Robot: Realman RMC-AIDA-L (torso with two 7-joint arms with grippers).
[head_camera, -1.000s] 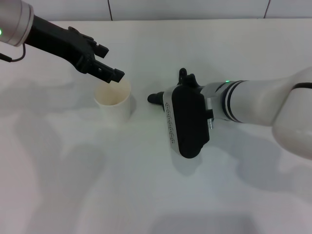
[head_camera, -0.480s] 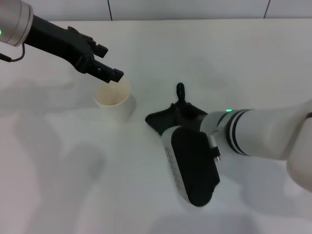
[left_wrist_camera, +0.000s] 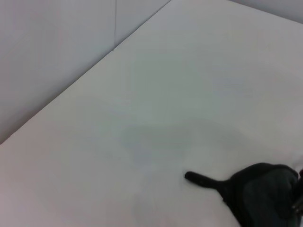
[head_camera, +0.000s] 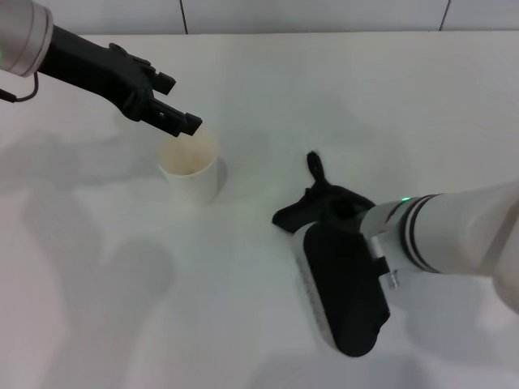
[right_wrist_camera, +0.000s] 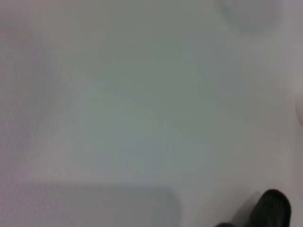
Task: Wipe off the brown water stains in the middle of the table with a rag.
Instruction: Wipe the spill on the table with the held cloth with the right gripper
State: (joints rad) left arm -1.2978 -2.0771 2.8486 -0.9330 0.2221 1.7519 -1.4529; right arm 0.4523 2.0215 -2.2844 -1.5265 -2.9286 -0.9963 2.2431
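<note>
Rag (head_camera: 324,204), dark charcoal and bunched into folds, lies on the white surface (head_camera: 268,89) at about 4 o'clock from the paper cup (head_camera: 190,166), pressed under the front of the right pincer (head_camera: 328,212). One twisted tail of cloth pokes out toward 12 o'clock.

Going left to right in the head view: the left pincer (head_camera: 180,121) hovers over the cup's rim at about 11 o'clock of the cup, its black fingers (head_camera: 191,123) spread wide apart with nothing visibly between them. I judge it waits there to keep clear of the wiping lane. The cup stands upright, apart from the cloth.

At the right, the right arm reaches in from 3 o'clock, its wrist housing covering the pincer, so I cannot tell whether the pincer is clenched or released. The low, flat pose suits dragging the cloth across the surface.

No brown water stains show anywhere on the bare surface; any remainder would be hidden beneath cloth or arm.
</note>
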